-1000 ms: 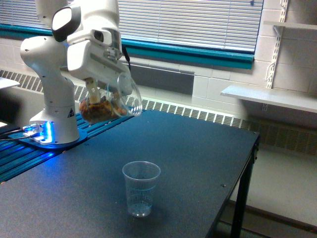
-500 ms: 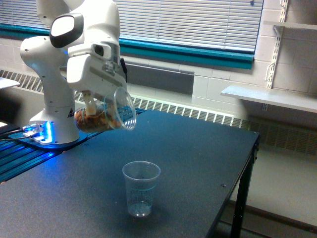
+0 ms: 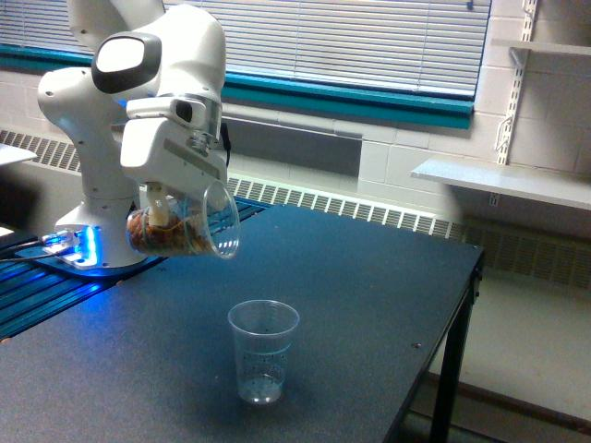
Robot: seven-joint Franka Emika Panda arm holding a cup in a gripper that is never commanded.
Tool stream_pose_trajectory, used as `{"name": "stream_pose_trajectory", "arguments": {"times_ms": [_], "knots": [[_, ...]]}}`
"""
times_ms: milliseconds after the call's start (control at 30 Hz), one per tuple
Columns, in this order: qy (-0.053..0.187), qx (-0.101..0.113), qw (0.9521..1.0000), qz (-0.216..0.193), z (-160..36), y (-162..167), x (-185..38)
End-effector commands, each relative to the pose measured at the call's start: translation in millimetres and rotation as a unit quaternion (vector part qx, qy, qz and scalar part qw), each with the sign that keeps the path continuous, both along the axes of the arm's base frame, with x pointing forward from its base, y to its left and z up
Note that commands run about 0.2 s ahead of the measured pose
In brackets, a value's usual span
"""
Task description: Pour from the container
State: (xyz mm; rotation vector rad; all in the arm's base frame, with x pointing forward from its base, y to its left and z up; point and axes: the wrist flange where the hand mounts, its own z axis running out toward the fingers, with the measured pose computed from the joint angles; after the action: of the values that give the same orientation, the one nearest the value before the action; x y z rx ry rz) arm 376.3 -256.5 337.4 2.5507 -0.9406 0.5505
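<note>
The container (image 3: 185, 226), a wide clear plastic tumbler, lies almost on its side in the air with its mouth toward the exterior view's right. Brown pieces sit heaped at its closed end. My gripper (image 3: 166, 201) is shut on it from above, the white hand covering most of the fingers. Below and to the right, a narrower clear cup (image 3: 262, 351) with small printed dots stands upright on the dark table (image 3: 369, 286), and looks empty. The tumbler's mouth hangs above and to the left of that cup, well apart from it.
The arm's white base (image 3: 102, 221) stands at the table's back left beside a blue-lit rail (image 3: 55, 268). The table's right edge (image 3: 466, 305) drops to the floor. A radiator and window blinds run behind, and a white shelf (image 3: 503, 180) hangs on the right wall.
The hand has swung the tumbler toward the exterior view's left and slightly down, tipping it flatter. The brown pieces have stayed inside. The dotted cup has not moved.
</note>
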Motion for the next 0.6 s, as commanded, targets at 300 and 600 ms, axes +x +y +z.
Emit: {"name": "stream_pose_trajectory", "arguments": {"times_ms": [300,600], "knots": [[0.015,-0.023,0.9996,-0.004,-0.9,8,6],[0.033,-0.036,0.9988,0.003,-8.2,17,11]]}}
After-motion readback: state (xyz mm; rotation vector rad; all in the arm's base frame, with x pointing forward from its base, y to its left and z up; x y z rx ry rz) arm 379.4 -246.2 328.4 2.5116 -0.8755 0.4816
